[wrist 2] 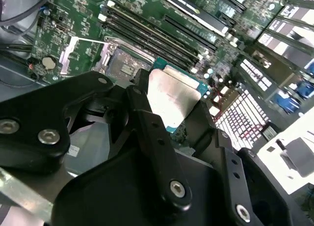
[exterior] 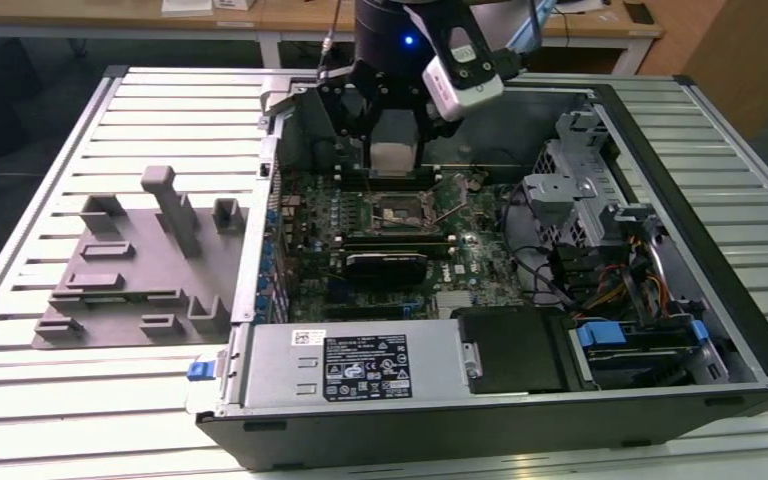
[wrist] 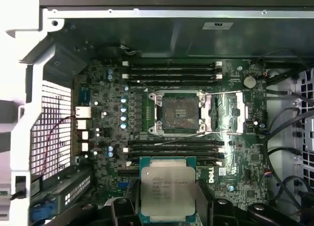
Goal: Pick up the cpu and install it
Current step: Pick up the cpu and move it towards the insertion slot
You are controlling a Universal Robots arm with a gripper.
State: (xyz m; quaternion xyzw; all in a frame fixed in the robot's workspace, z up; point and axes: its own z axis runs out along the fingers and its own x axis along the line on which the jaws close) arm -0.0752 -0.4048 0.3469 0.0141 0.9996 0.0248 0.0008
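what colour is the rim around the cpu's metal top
Teal-green; the cpu shows it best in the first wrist view.

The cpu [wrist: 168, 186] (in tool [wrist: 168, 207]) over motherboard [wrist: 252, 159].

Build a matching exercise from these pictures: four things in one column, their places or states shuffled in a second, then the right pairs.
Things
1. small flat square cpu with a silver-grey metal top
2. dark square metal-framed socket
3. grey plastic fixture block
4. silver metal power supply box with a black label

Places or states
A. lies on the slatted table, at the exterior view's left of the case
B. clamped between the fingers of the gripper
C. open and empty on the green motherboard
D. inside the case, along the edge nearest the exterior camera

Pairs: 1-B, 2-C, 3-A, 4-D
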